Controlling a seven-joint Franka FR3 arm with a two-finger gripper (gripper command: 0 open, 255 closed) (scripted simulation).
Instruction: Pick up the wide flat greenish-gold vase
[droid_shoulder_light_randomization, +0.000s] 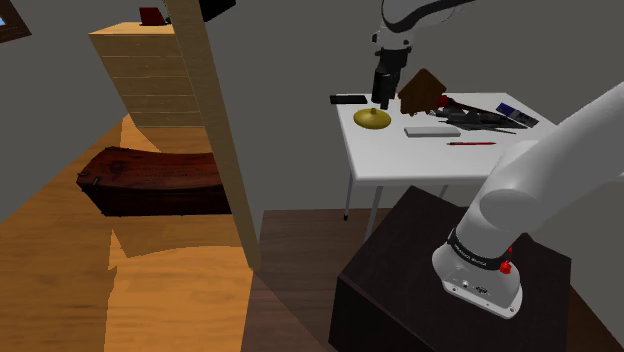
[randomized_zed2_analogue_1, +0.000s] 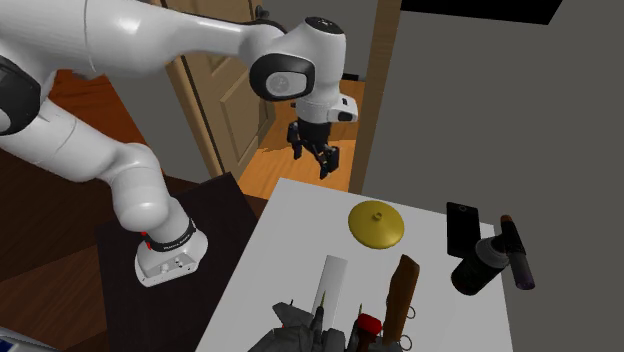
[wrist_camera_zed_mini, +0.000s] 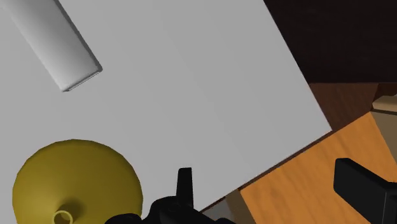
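Note:
The wide flat greenish-gold vase (droid_shoulder_light_randomization: 373, 119) rests on the white table (droid_shoulder_light_randomization: 420, 160), a low dome with a small neck on top. In the second exterior view the vase (randomized_zed2_analogue_1: 376, 224) lies near the table's far edge. My gripper (randomized_zed2_analogue_1: 325, 160) hangs open in the air above that edge, up and to the left of the vase. Seen from the shoulder, the gripper (droid_shoulder_light_randomization: 381, 100) hovers just over the vase. In the wrist view the vase (wrist_camera_zed_mini: 76, 181) sits off to one side of the open gripper (wrist_camera_zed_mini: 273, 191), outside its fingers (wrist_camera_zed_mini: 184, 186), and nothing is held.
A flat grey block (droid_shoulder_light_randomization: 432, 131) lies beside the vase. A black phone (randomized_zed2_analogue_1: 462, 228), a dark bottle (randomized_zed2_analogue_1: 480, 265), a brown wooden piece (droid_shoulder_light_randomization: 423, 90), a red pen (droid_shoulder_light_randomization: 470, 143) and dark tools crowd the table. A wooden post (droid_shoulder_light_randomization: 215, 130) and a dark bench (droid_shoulder_light_randomization: 150, 180) stand beyond.

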